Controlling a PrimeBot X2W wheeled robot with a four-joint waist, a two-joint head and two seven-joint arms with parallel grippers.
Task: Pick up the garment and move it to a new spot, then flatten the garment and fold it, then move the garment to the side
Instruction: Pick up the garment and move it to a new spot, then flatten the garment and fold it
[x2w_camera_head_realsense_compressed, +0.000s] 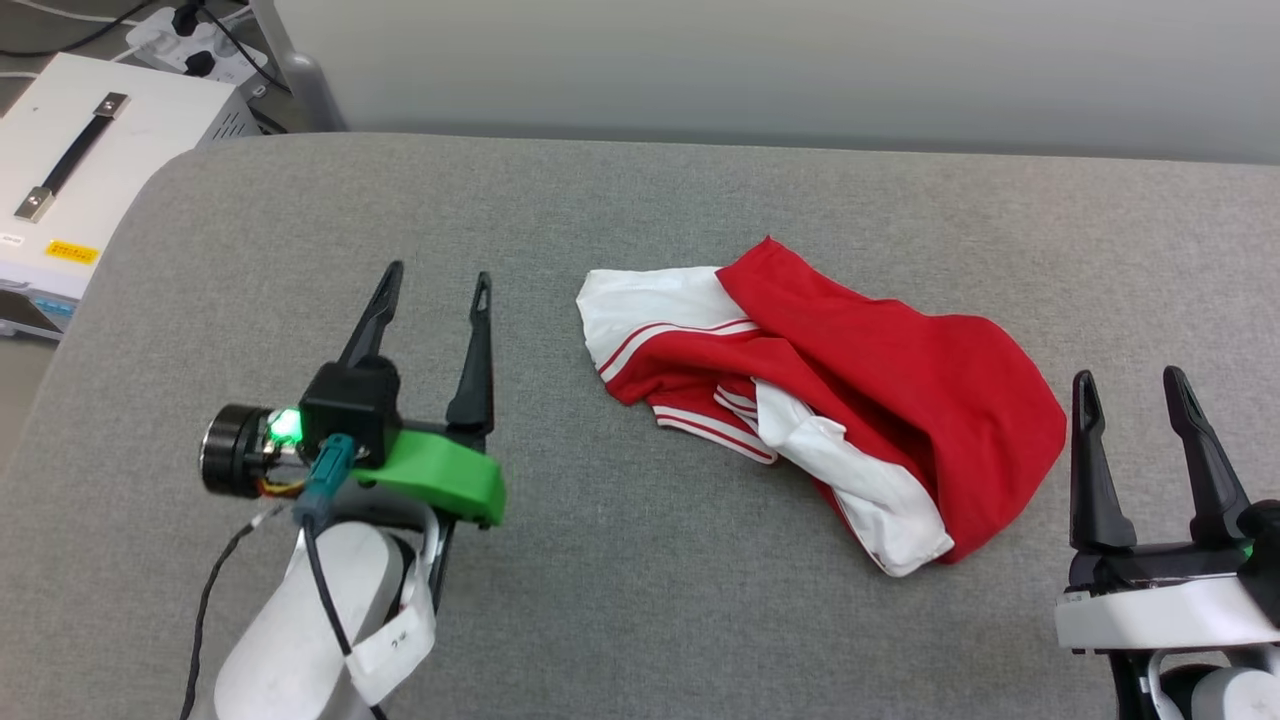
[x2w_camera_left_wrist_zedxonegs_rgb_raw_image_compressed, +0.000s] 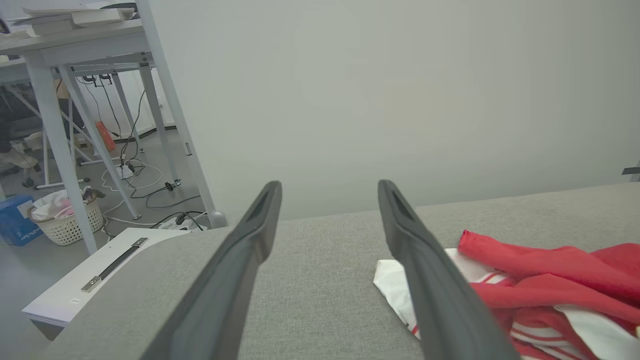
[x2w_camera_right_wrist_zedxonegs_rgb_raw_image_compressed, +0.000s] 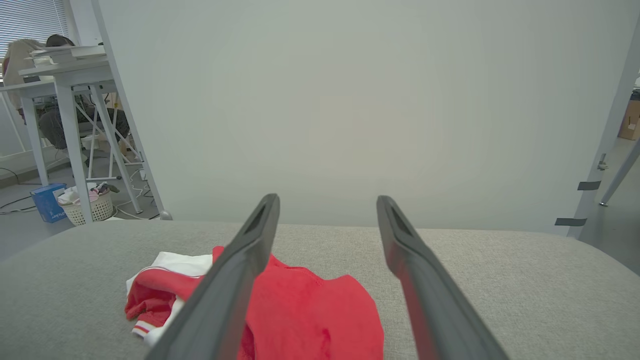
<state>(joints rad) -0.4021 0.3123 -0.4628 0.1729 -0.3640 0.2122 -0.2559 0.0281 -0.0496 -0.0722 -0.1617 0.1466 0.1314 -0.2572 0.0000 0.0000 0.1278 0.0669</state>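
Observation:
The garment (x2w_camera_head_realsense_compressed: 850, 380) lies crumpled in a heap on the grey table, red cloth with white sleeves and red-and-white striped trim; its chest print is hidden in the folds. My left gripper (x2w_camera_head_realsense_compressed: 440, 285) hovers open to the left of it, a hand's width from the white sleeve, holding nothing. At the lower right my right gripper (x2w_camera_head_realsense_compressed: 1133, 385) stands open just beside the heap's red edge, empty too. The left wrist view has the garment (x2w_camera_left_wrist_zedxonegs_rgb_raw_image_compressed: 540, 285) to the right of the fingers (x2w_camera_left_wrist_zedxonegs_rgb_raw_image_compressed: 425, 270). In the right wrist view the garment (x2w_camera_right_wrist_zedxonegs_rgb_raw_image_compressed: 300, 310) lies left of and between the fingers (x2w_camera_right_wrist_zedxonegs_rgb_raw_image_compressed: 235, 280).
The grey padded table (x2w_camera_head_realsense_compressed: 640, 200) has a rounded far-left corner and wide bare cloth around the heap. Off that corner sits a white box with a black handle (x2w_camera_head_realsense_compressed: 80, 150). A pale wall panel (x2w_camera_head_realsense_compressed: 800, 70) stands behind. White desks and a laundry basket (x2w_camera_left_wrist_zedxonegs_rgb_raw_image_compressed: 65, 220) stand on the floor beyond.

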